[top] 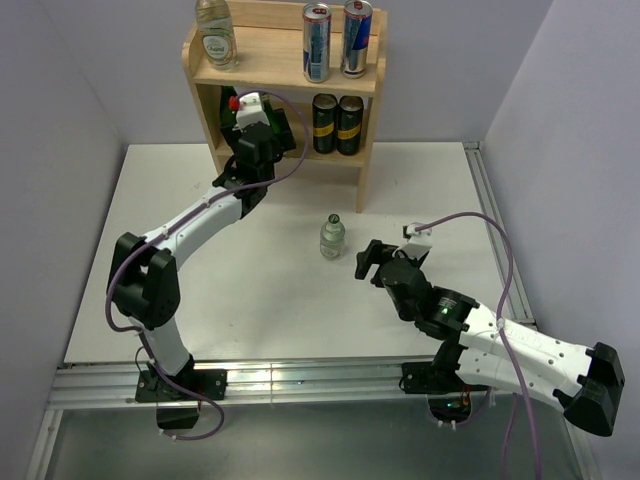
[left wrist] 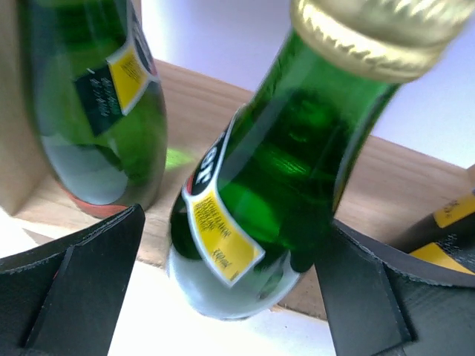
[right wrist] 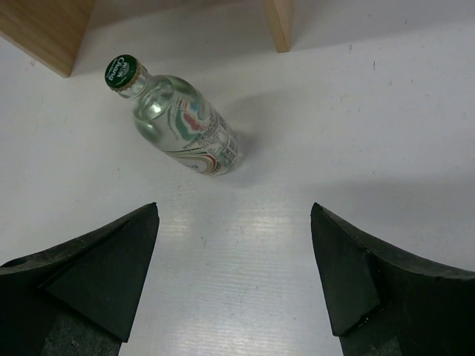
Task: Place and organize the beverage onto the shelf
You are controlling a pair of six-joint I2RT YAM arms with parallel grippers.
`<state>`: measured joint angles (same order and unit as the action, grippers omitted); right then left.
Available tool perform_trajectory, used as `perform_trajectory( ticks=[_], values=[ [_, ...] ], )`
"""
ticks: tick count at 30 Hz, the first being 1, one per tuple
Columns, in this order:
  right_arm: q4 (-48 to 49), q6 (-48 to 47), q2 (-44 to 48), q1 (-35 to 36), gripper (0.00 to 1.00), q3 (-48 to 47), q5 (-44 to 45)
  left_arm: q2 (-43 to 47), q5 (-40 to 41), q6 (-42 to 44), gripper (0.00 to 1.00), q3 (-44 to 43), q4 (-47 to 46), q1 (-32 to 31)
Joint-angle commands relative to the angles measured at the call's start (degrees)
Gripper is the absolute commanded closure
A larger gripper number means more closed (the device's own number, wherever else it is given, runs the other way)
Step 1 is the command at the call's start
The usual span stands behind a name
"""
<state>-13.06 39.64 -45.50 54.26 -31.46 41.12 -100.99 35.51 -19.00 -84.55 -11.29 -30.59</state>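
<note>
- Left pincer (left wrist: pixel 237 222): jaws wide apart, one on either side of a green bottle (left wrist: pixel 274 193) and not clamped on it. One finger (left wrist: pixel 371 297) is against or just beside the glass (contact cannot be told). The other stands clear of it.
- That green bottle is at the front of the lower tier of the shelf (top: pixel 366 170), in its left part. A second green bottle (left wrist: pixel 96 104) stands just beside it, next to the side panel.
- Black-and-yellow cans (top: pixel 324 123) stand at the right of the same tier.
- Right pincer (right wrist: pixel 234 210): jaws apart, gripping nothing, well above the surface (right wrist: pixel 386 148).
- Clear bottle (right wrist: pixel 178 122) — green cap, upright on the surface, ahead of the right pincer and apart from it, in front of the shelf.
- Top board — second clear bottle (top: pixel 215 35) at left, two silver-and-blue cans (top: pixel 317 45) at right.
</note>
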Motion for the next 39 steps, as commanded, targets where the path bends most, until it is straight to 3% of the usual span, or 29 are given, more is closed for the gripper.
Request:
perform_trajectory(
  ticks=[1,6,11,13,15,23,24,27,29,39],
  values=[
    [-0.9,1.1,1.1,0.5,0.10,0.4,2.4,-1.9,-1.2,-0.9,0.01,-2.8,-1.1,0.1],
    [-1.0,1.1,1.4,0.4,0.10,0.8,3.0,-4.0,-0.7,-0.6,0.07,-3.7,-2.9,0.1],
    [-0.6,1.0,0.8,0.5,0.10,1.2,3.3,-5.7,0.6,-0.2,0.33,-4.8,-4.3,0.2],
    [-0.4,1.0,0.3,0.4,0.10,1.2,3.5,-6.2,0.5,0.3,0.50,-5.7,-4.4,0.2],
    [0.0,0.9,-0.1,0.4,0.10,1.3,3.6,-7.1,0.8,0.6,0.55,-7.1,-4.4,0.1],
    [0.5,0.5,-0.8,0.3,0.10,1.8,4.2,-11.2,2.0,2.7,0.51,-12.6,-3.7,0.2],
    [0.6,0.5,-0.9,0.4,0.10,1.7,4.2,-11.3,1.9,2.7,0.44,-12.9,-3.7,0.2],
    [0.6,0.4,-1.0,0.3,0.10,1.7,4.2,-11.0,2.2,2.5,0.10,-12.7,-3.1,0.2],
    [0.8,0.4,-0.9,0.4,0.10,1.8,4.0,-9.8,2.6,2.0,0.02,-11.4,-2.9,0.2],
    [0.6,1.2,-0.7,0.3,0.10,1.9,3.3,-4.7,0.3,0.9,0.01,-5.5,-2.9,0.1]
  ],
)
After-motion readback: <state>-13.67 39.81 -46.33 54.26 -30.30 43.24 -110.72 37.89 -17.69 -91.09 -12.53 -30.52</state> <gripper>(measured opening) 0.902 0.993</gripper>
